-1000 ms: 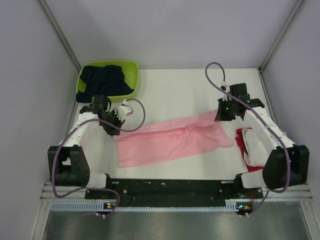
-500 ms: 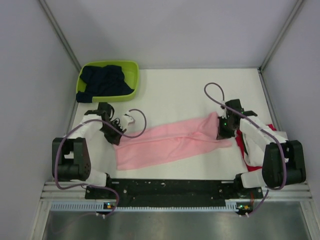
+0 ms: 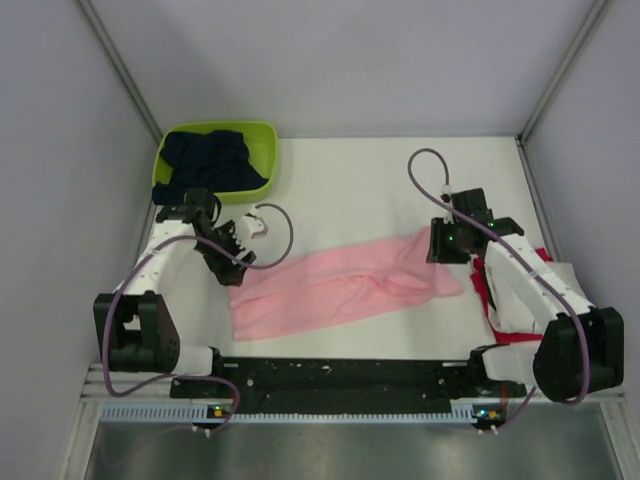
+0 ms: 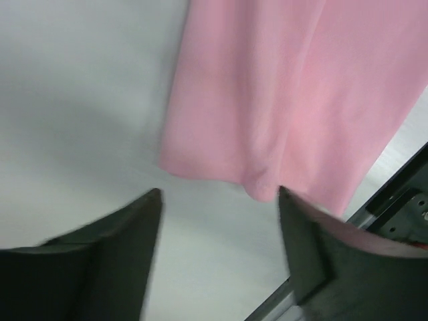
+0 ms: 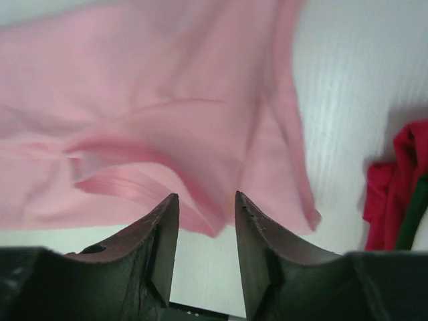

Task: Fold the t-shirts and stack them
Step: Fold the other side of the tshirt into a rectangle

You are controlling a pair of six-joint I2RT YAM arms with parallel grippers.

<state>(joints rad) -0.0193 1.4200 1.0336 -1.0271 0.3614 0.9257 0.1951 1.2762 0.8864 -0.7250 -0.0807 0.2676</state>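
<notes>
The light pink t-shirt (image 3: 340, 285) lies as a long folded band across the middle of the table. My left gripper (image 3: 232, 265) hovers off its left end, open; in the left wrist view the gripper (image 4: 219, 200) has bare table between its fingers and the pink corner (image 4: 267, 107) lies just beyond. My right gripper (image 3: 447, 246) is over the shirt's right end, open with a narrow gap (image 5: 206, 197); the pink cloth (image 5: 134, 120) lies loose past the fingertips. A navy t-shirt (image 3: 205, 160) fills the basket. A red t-shirt (image 3: 482, 285) lies at the right, partly under my right arm.
The lime-green basket (image 3: 266, 136) stands at the back left corner. Grey walls close in on both sides, and the black rail (image 3: 340, 375) runs along the near edge. The red cloth (image 5: 394, 180) sits close to the right of the pink shirt's end.
Both grippers have gone from shut to open and let go of the pink shirt. The left gripper drew back off the left end; the right one sank slightly.
</notes>
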